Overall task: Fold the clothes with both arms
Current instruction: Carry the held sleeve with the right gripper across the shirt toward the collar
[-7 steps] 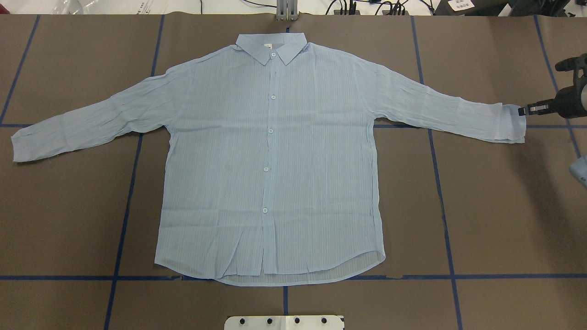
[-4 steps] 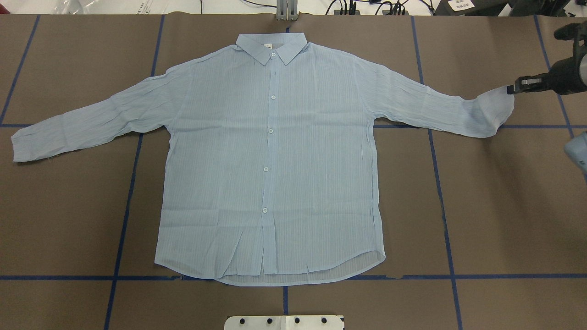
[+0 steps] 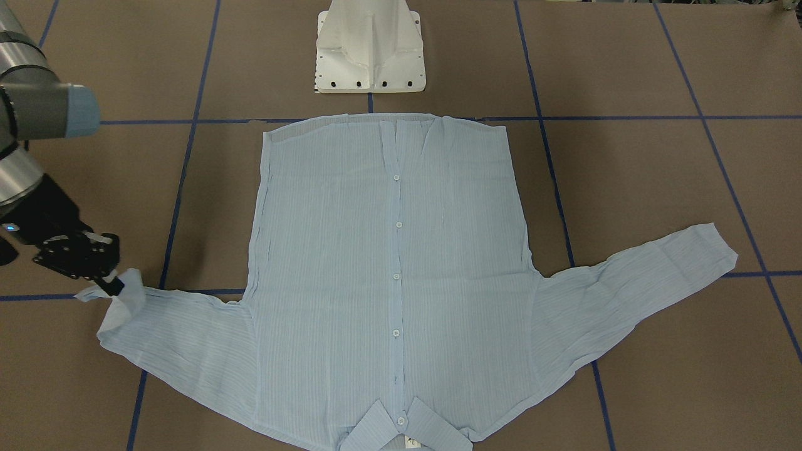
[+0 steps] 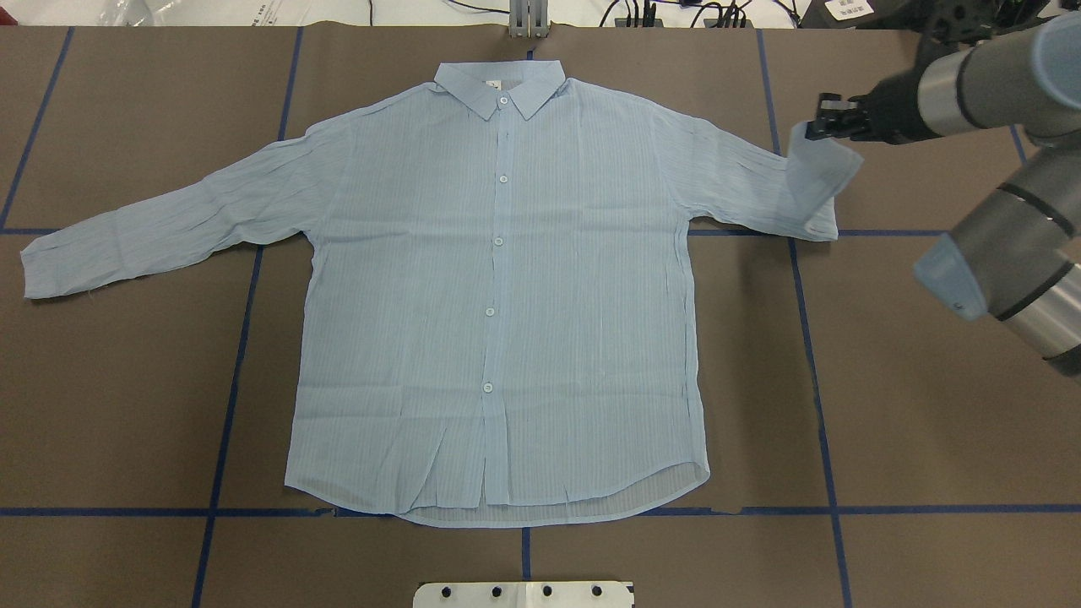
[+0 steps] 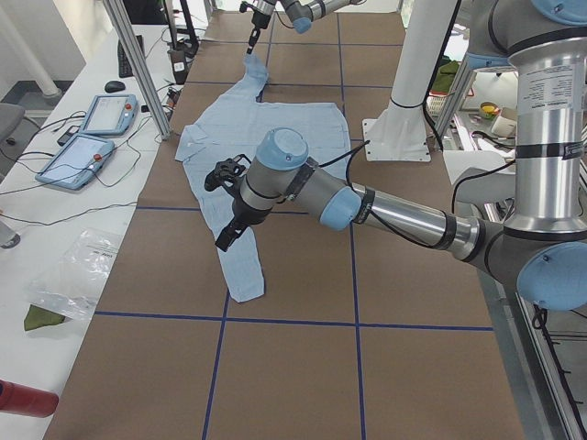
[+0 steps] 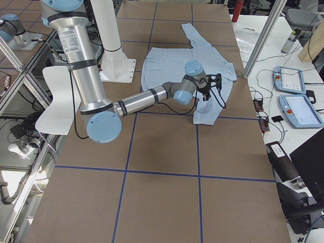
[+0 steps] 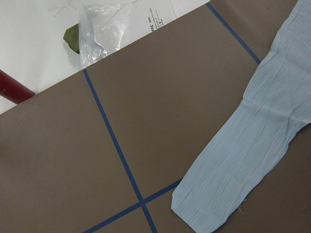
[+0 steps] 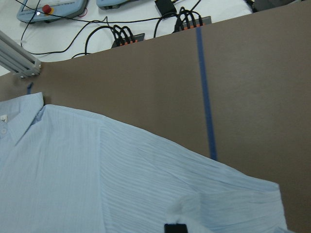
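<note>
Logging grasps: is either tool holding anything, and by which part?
The right tool grips the shirt by its sleeve cuff; left tool: cannot tell.

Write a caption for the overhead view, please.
Right end effector pinches a sleeve cuff of a blue shirt spread flat.

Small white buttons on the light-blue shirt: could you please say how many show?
5 on the thin light-blue shirt's placket: one at the collar, four below; cuff buttons may be hidden.

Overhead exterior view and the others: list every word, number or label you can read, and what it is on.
None can be read.
Neck tag in the shirt collar: dark mark, too small.
White surface, left wrist view: printed line, blurred.
White label, overhead view's top right: too small.
</note>
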`<control>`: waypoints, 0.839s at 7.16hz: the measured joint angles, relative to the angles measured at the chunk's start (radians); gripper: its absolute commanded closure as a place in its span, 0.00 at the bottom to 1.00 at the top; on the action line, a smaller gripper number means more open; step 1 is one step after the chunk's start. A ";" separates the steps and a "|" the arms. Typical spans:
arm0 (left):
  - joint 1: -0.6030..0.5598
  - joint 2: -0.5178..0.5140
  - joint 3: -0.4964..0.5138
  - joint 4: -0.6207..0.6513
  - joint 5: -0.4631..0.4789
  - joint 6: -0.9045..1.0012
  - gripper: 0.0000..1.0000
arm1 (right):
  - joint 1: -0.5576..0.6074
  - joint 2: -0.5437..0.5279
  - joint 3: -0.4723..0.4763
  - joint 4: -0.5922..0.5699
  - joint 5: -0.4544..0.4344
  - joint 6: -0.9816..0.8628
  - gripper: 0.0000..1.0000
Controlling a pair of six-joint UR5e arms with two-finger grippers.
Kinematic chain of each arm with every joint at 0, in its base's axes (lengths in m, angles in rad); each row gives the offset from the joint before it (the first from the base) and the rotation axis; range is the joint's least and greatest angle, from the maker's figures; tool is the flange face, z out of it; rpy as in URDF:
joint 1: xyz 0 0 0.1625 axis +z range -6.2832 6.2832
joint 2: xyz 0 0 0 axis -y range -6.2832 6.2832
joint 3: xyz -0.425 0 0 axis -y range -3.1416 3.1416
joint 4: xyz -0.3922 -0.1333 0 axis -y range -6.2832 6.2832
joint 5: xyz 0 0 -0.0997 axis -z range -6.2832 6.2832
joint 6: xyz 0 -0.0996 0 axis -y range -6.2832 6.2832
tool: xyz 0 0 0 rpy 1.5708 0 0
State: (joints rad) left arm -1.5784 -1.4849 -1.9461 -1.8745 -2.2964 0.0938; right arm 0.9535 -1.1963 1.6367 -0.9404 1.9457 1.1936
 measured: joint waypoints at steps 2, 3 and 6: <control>0.000 0.000 0.000 0.000 0.000 0.000 0.00 | -0.130 0.181 -0.006 -0.184 -0.177 0.109 1.00; -0.001 0.000 0.000 0.000 0.000 0.000 0.00 | -0.175 0.267 -0.018 -0.257 -0.253 0.145 1.00; -0.001 0.000 0.002 0.000 0.000 0.000 0.00 | -0.323 0.475 -0.112 -0.337 -0.502 0.194 1.00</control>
State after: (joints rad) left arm -1.5795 -1.4849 -1.9441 -1.8745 -2.2964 0.0936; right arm 0.6308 -0.7216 1.5247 -1.2778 1.4439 1.3878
